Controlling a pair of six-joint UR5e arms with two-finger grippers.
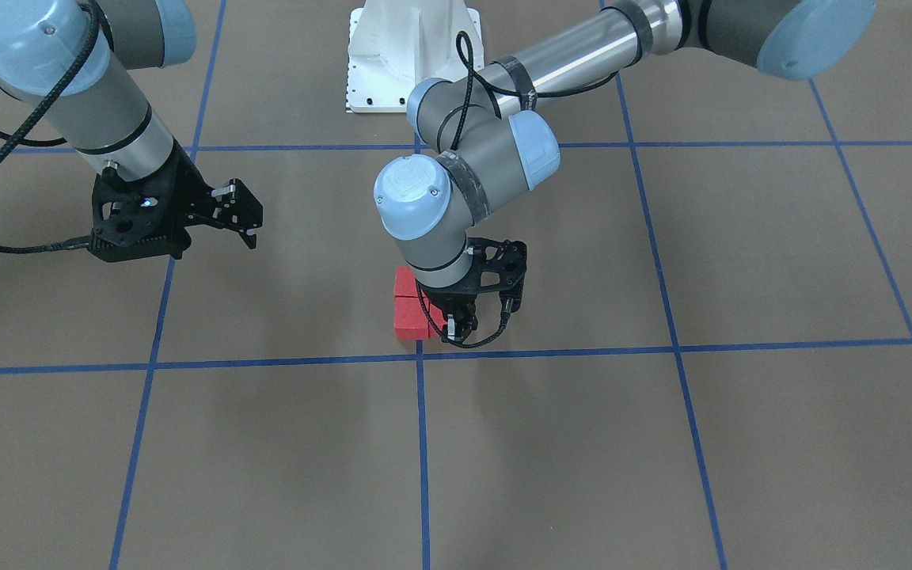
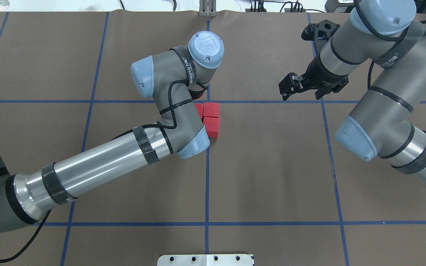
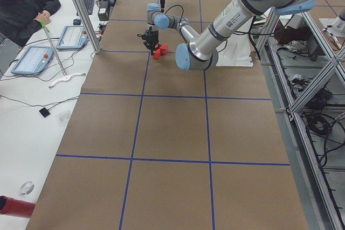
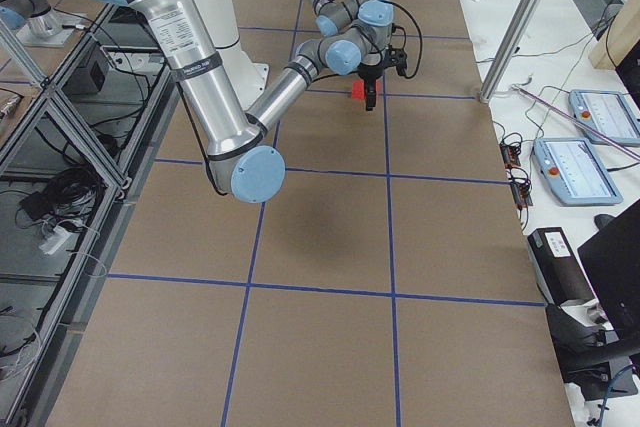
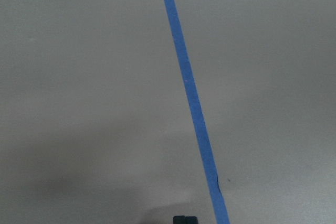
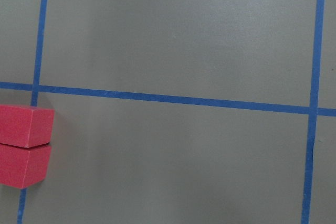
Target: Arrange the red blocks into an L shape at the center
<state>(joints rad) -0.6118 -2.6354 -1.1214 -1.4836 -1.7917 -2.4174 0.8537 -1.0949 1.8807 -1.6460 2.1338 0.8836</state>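
Note:
Two red blocks point(image 2: 211, 109) point(image 2: 212, 125) lie touching just on the robot's side of the center point(image 2: 207, 101), the crossing of the blue tape lines. A third red block point(image 2: 199, 110) sits against the farther one and is partly hidden under my left wrist. In the front view my left gripper point(image 1: 457, 324) points straight down and is closed and empty at the table, beside the blocks. My right gripper point(image 1: 248, 212) is open, empty and held off to the side above the table. The right wrist view shows two blocks point(image 6: 25, 145) at its left edge.
The white robot base plate point(image 1: 412, 55) stands at the table's robot side. Blue tape lines point(image 5: 191, 103) divide the brown surface into squares. An operator point(image 3: 21, 9) sits at a desk beyond the table's far edge in the exterior left view.

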